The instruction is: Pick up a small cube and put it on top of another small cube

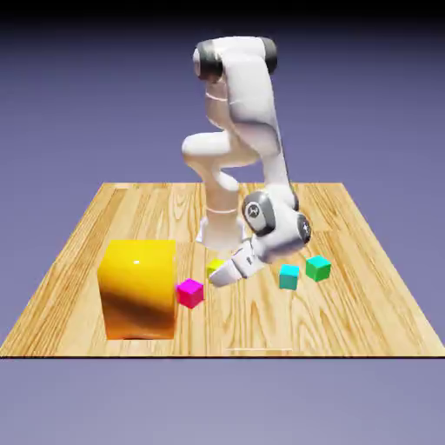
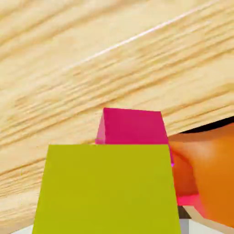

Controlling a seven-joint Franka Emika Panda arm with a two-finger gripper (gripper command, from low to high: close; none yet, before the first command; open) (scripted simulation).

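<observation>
End effector (image 2: 109, 226) closed on small yellow cube (image 2: 109, 189), which sits between the fingertips, likely gripped for stacking. Magenta cube (image 1: 190, 294) is nearby, beyond the yellow one in hand view; plausible stack base, can't confirm. Yellow's underside and most of the fingertips hidden in hand view; exterior view has the hand covering part of yellow, so surface (image 1: 261, 322) contact unclear.

From here the light falls bright on the pale wooden surface (image 1: 365, 322), washing out the white arm (image 1: 252, 96), while the big orange-yellow cube (image 1: 139, 291) carries a small glint on top and a dark smear down its front. Up close, the yellow cube (image 2: 107, 189) looks flat and evenly lit, its edges crisp.
</observation>
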